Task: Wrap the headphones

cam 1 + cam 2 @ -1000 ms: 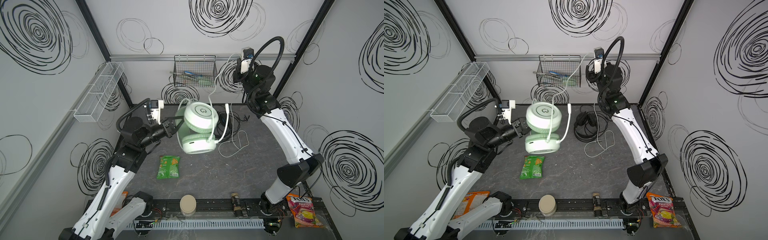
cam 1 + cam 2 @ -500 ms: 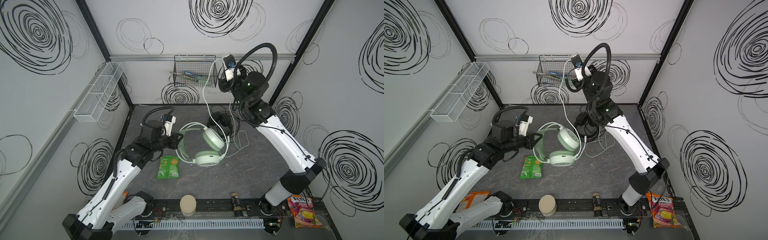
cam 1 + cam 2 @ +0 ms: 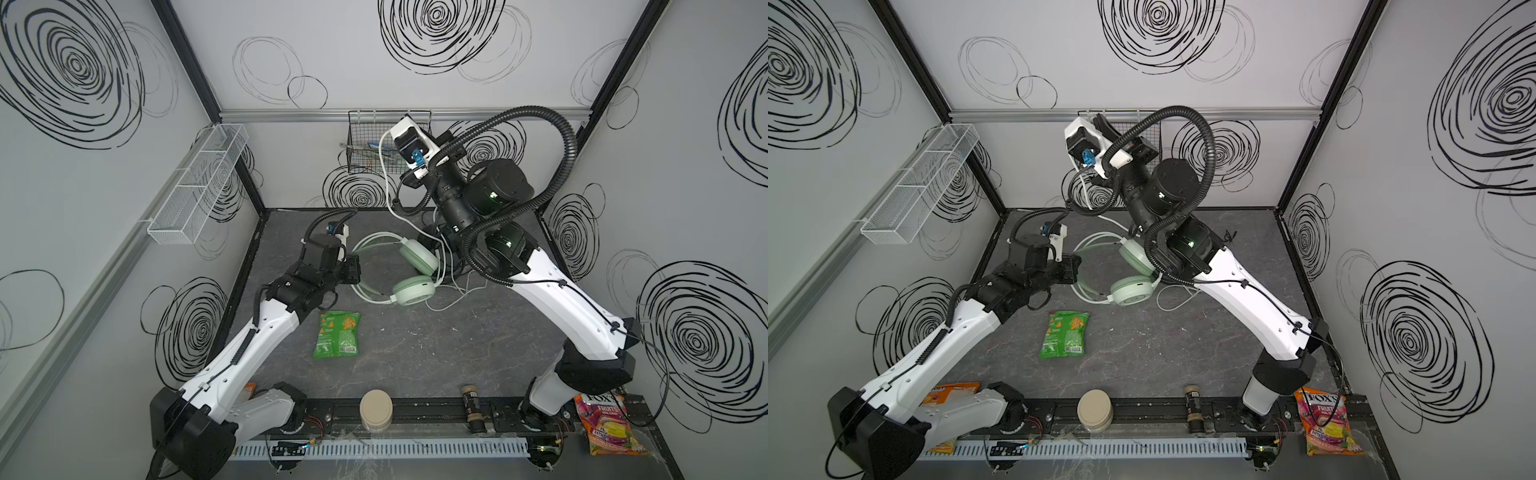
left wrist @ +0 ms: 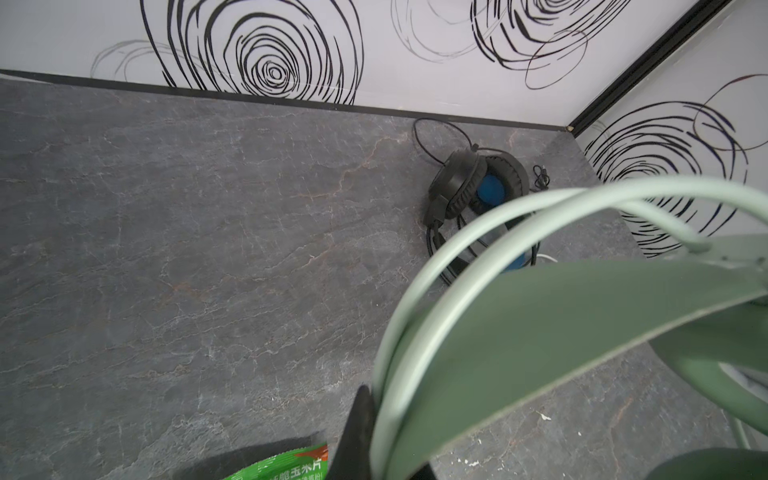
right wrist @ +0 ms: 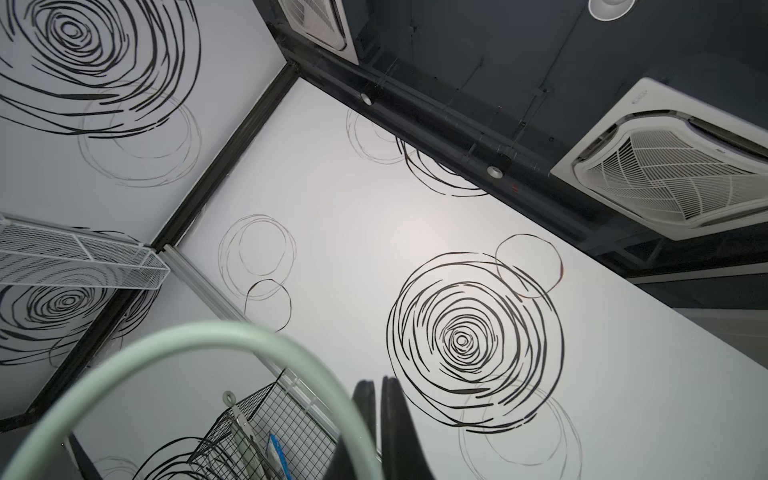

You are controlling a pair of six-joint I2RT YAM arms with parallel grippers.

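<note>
The mint-green headphones (image 3: 415, 286) (image 3: 1131, 291) hang low over the grey table in both top views. My left gripper (image 3: 354, 270) (image 3: 1073, 268) is shut on their headband (image 4: 540, 324). The pale cable (image 3: 386, 183) (image 3: 1086, 195) runs up from the earcups to my right gripper (image 5: 376, 384), which is raised high near the back wall, points upward and is shut on it; the cable loops (image 5: 208, 336) close past its fingers. The black headphones (image 4: 478, 183) with a blue earcup lie by the back right corner, largely hidden behind the right arm in both top views.
A green snack bag (image 3: 336, 334) lies in front of the headphones. A wire basket (image 3: 365, 153) hangs on the back wall and a white mesh shelf (image 3: 199, 183) on the left wall. A beige tub (image 3: 376, 411), a small bottle (image 3: 469, 395) and a candy bag (image 3: 604, 424) sit along the front rail.
My left arm has brought the mint-green headphones down from high up to just over the table. The right gripper has swung left with the cable still in it.
</note>
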